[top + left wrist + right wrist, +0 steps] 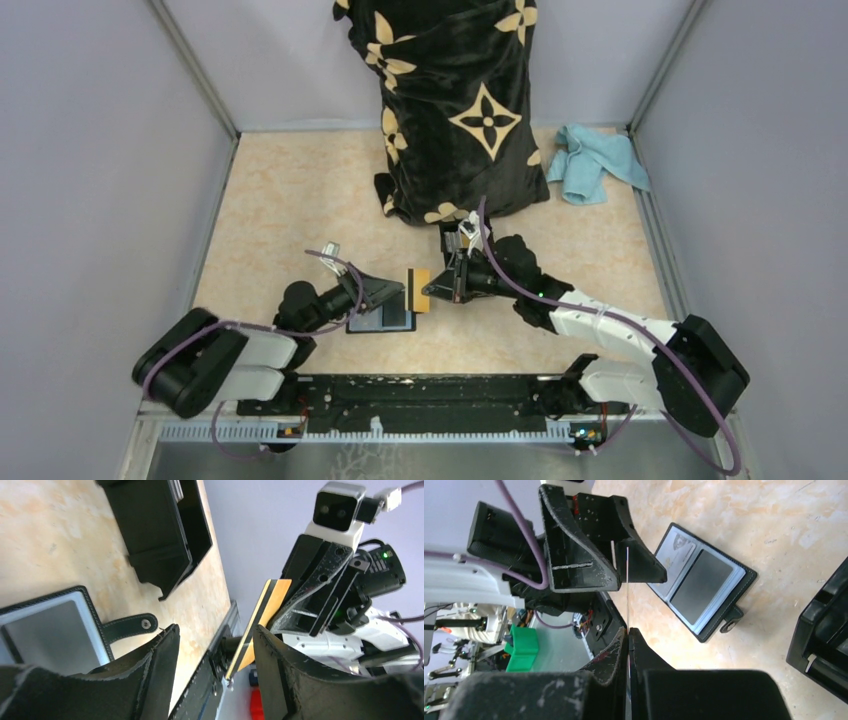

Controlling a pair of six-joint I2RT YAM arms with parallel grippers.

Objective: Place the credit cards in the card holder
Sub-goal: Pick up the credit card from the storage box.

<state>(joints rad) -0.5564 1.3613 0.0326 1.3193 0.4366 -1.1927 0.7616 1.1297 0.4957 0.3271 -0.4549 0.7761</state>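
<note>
Top view: the right gripper (441, 290) is clamped on an orange-gold plastic credit card (420, 290), held on edge in the air mid-table. The card's dark stripe faces the left gripper (396, 290). Just below them, the flat black leather-like card holder (380, 322) lies open on the beige marbled table (290, 200), with bare tabletop all around it. A black cloth with gold flowers (460, 100) reaches from the far edge to just behind the right gripper.

Left wrist view: the left fingers are spread wide, and the card sits just beside one of them. I can't tell if it's touching. Its long axis slants from upper right to lower left. The holder's little strap tab (131, 626) points toward a rigid black box with slots (155, 530), which sits near but apart.

Right wrist view: the card is edge-on, a thin line running straight out of the pinched right fingers into the gap of the left gripper. The holder lies open beside it, pockets facing up.
</note>
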